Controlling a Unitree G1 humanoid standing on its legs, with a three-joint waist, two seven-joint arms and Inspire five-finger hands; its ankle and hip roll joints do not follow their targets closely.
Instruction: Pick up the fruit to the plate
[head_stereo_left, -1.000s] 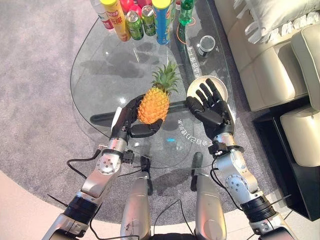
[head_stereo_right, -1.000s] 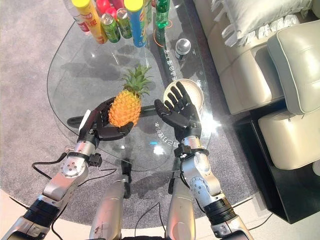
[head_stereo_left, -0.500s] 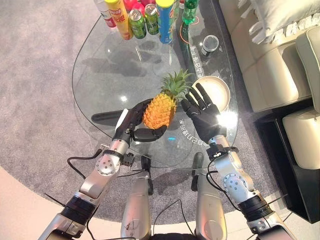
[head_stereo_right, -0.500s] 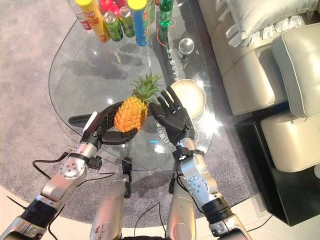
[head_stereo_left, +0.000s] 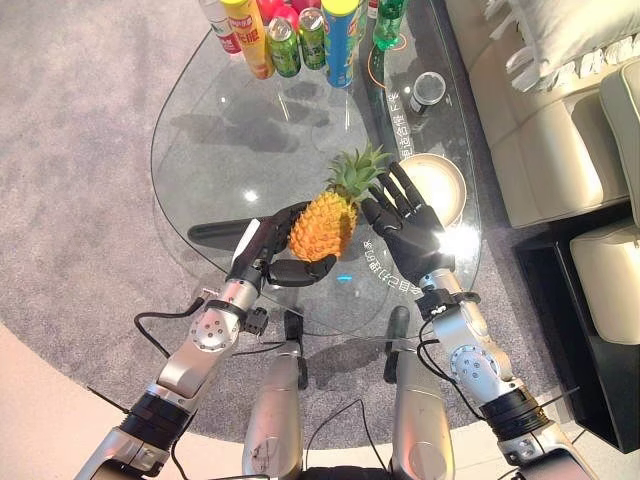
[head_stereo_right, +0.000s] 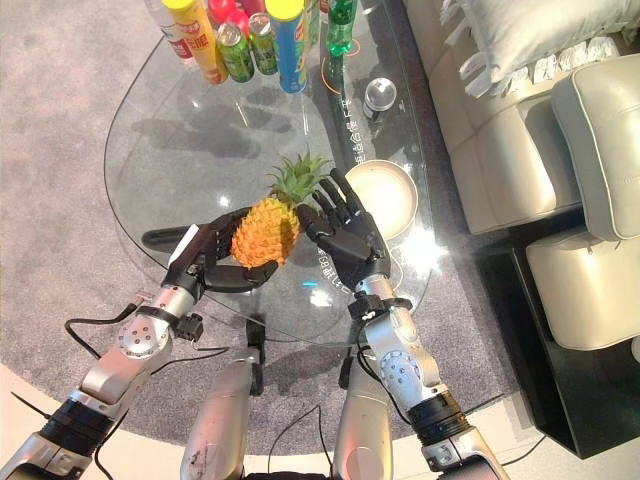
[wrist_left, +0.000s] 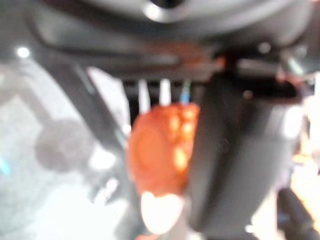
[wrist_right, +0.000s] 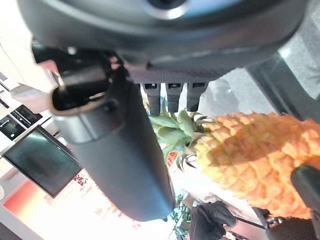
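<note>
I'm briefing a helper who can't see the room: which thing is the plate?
On the oval glass coffee table, look at the edge nearest the cream sofa. The round cream plate lies there, past the open right hand; unlike the cans and bottles, it is flat.

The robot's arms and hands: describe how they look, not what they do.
Both arms are silver-grey metal with round joint housings and black bands near the elbows. The left hand and right hand are dark, with jointed fingers. A white cover sits on the back of the left hand.
</note>
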